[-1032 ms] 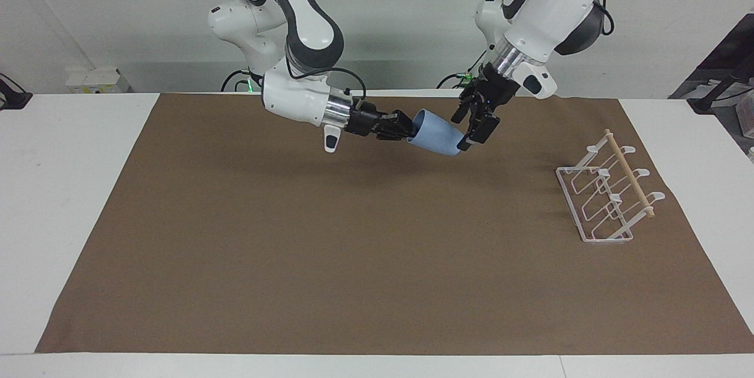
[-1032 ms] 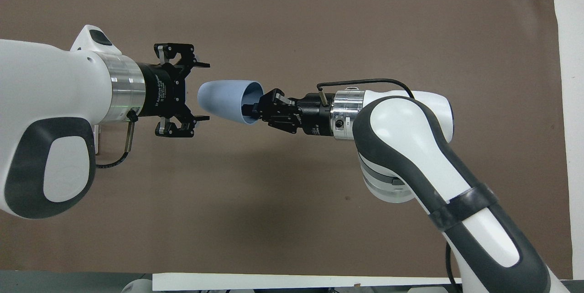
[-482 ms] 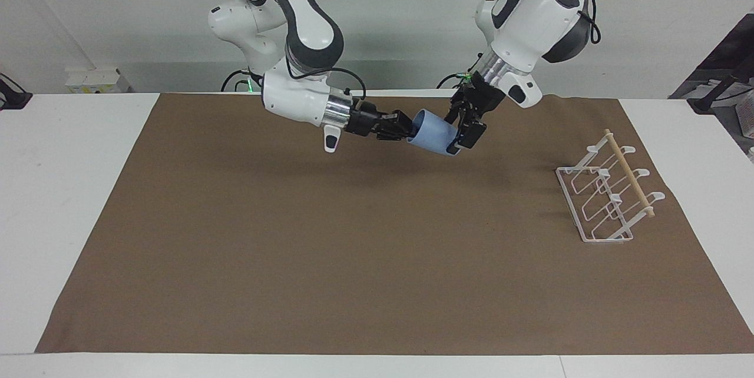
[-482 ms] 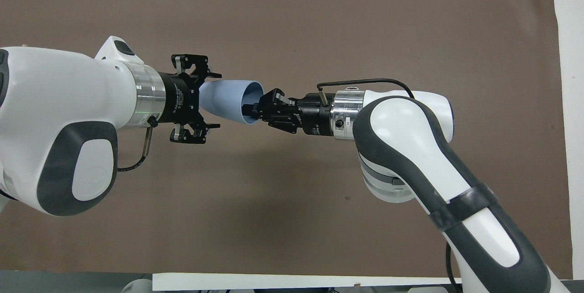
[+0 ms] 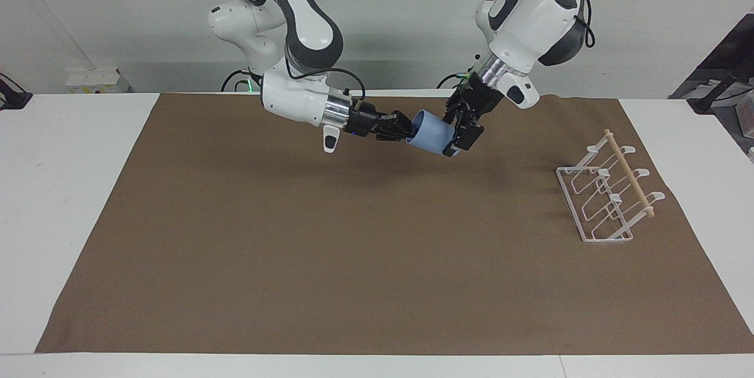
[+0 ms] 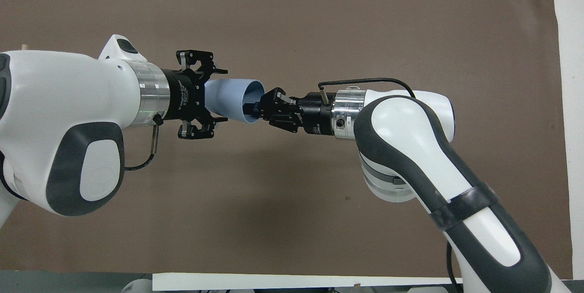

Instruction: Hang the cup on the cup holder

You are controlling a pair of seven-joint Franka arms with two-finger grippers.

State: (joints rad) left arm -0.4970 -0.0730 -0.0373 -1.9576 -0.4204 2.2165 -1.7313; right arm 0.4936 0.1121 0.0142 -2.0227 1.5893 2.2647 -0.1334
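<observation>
lab: two franka arms (image 5: 294, 25), bare white table (image 5: 76, 178), brown mat (image 5: 294, 236).

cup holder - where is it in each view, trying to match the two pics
Facing view: the cup holder stands on the brown mat at the left arm's end of the table.
Overhead view: not in it.
Shared landmark: the cup, held in the air between both grippers.

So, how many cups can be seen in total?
1. The cup is in the air over the brown mat, between the right gripper and left gripper.
</observation>
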